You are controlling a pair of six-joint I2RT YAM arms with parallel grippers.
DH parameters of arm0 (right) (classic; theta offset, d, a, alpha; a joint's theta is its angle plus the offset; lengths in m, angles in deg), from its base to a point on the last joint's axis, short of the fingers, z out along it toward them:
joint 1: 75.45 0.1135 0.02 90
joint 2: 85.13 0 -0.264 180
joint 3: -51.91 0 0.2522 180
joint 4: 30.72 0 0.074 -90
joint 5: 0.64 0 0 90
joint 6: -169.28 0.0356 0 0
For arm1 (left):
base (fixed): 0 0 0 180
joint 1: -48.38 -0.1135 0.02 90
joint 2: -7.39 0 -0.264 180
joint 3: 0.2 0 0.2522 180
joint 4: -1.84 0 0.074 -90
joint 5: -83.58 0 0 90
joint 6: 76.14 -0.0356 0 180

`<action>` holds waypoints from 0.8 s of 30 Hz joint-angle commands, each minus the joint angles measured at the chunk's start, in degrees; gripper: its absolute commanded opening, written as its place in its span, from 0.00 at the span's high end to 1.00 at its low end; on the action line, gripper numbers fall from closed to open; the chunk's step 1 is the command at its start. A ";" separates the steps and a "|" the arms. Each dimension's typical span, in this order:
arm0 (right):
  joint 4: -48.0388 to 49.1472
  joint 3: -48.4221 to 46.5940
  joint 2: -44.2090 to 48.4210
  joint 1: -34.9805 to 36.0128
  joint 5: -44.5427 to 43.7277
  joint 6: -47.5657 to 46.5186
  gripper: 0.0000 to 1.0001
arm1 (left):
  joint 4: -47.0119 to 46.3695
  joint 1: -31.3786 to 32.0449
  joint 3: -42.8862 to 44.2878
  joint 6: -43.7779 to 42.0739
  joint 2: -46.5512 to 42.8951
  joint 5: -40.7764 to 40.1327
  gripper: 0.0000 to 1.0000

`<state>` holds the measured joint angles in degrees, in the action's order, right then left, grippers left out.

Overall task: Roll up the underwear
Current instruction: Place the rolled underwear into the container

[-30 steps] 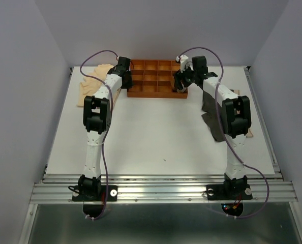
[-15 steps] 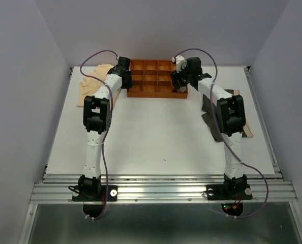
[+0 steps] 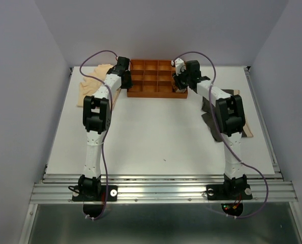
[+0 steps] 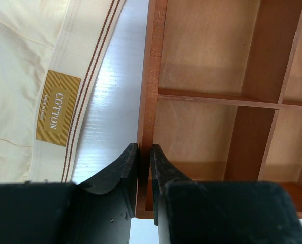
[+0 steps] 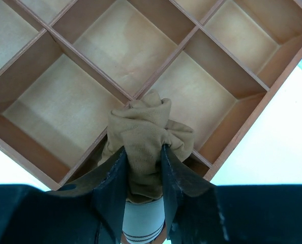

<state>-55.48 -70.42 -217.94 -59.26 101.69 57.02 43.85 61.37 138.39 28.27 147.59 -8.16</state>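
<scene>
Brown rolled underwear [image 5: 141, 132] pinched between right jaws, over tray [image 5: 85, 62] corner.

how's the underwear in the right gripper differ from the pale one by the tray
The tan underwear is bunched into a roll; the pale underwear lies flat. Tan is pinched in the right gripper's fingers over the tray; pale rests free on the table. Both have striped waistbands.

I count one pale underwear [image 3: 92, 81], one dark underwear [image 3: 211, 126] and one brown rolled underwear [image 5: 143, 127], so three in all. There is one tray [image 3: 146, 94]; its compartments [image 4: 207, 46] I cannot count surely, because some are hidden. I see two arms, the left arm [image 3: 96, 114] and the right arm [image 3: 230, 114], and two grippers, the left gripper [image 4: 145, 152] and the right gripper [image 5: 143, 152].
</scene>
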 commanded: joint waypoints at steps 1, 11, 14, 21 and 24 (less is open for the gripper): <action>-5.33 0.12 -3.59 0.34 -4.86 -1.20 0.66 | -2.59 -1.04 0.76 2.28 -0.19 0.60 0.78; -17.90 -1.55 -8.34 1.56 -7.31 -8.23 0.70 | -2.76 -1.30 0.94 2.20 -0.02 0.77 0.78; -21.76 -4.79 -11.40 2.18 -10.04 -9.02 0.70 | -2.85 -1.30 0.94 2.20 0.07 0.86 0.78; -32.66 -15.69 -20.28 4.03 -10.93 -10.08 0.64 | -2.76 -1.39 0.94 2.28 0.25 1.47 0.79; -39.07 -21.12 -25.03 4.64 -12.07 -9.39 0.62 | -2.76 -1.30 0.76 2.64 0.16 1.47 0.79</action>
<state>-74.28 -91.06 -229.55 -55.48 90.61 47.42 43.77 61.00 138.39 28.69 147.59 -7.09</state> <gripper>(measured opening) 0.383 0.232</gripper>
